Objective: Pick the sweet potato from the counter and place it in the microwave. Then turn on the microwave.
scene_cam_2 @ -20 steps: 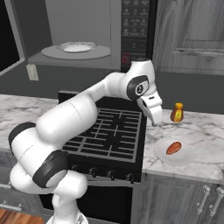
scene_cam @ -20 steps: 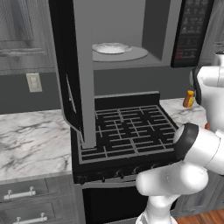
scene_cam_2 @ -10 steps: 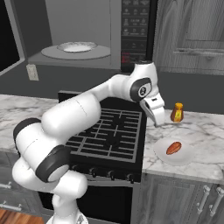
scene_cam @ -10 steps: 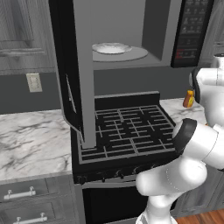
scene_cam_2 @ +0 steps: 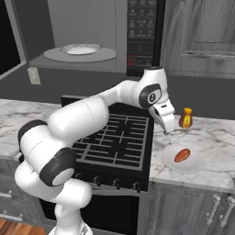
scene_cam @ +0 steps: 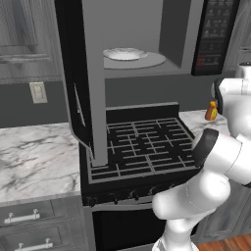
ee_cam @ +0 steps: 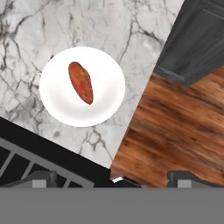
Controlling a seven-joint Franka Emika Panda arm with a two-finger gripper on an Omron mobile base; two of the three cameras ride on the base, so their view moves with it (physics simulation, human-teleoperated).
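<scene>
The sweet potato (scene_cam_2: 182, 155) (ee_cam: 81, 82), a small orange-red tuber, lies on a white plate (scene_cam_2: 190, 165) (ee_cam: 65, 109) on the marble counter (scene_cam_2: 215, 142) (ee_cam: 43, 26) right of the stove. My gripper (scene_cam_2: 165, 126) (ee_cam: 113, 179) hangs open above the counter's left edge, up and to the left of the plate, with nothing between its fingers. The microwave (scene_cam_2: 82, 27) (scene_cam: 142, 34) stands above the stove with its door (scene_cam: 81, 98) swung open to the left. A round white plate (scene_cam_2: 81, 49) (scene_cam: 125, 54) sits inside, and the dark button panel (scene_cam_2: 140, 32) (scene_cam: 213, 34) is on its right side.
An orange bottle (scene_cam_2: 185, 118) (scene_cam: 211, 111) stands on the counter behind the plate, close to my gripper. The black grated stovetop (scene_cam_2: 114, 137) (scene_cam: 142, 147) lies under my arm. Grey drawers (scene_cam_2: 211, 206) sit below the counter, and wood floor (ee_cam: 175, 122) shows past its front edge.
My gripper has drifted a little to the right and down, from over the stove's edge toward the plate. It stays open. The sweet potato has not moved.
</scene>
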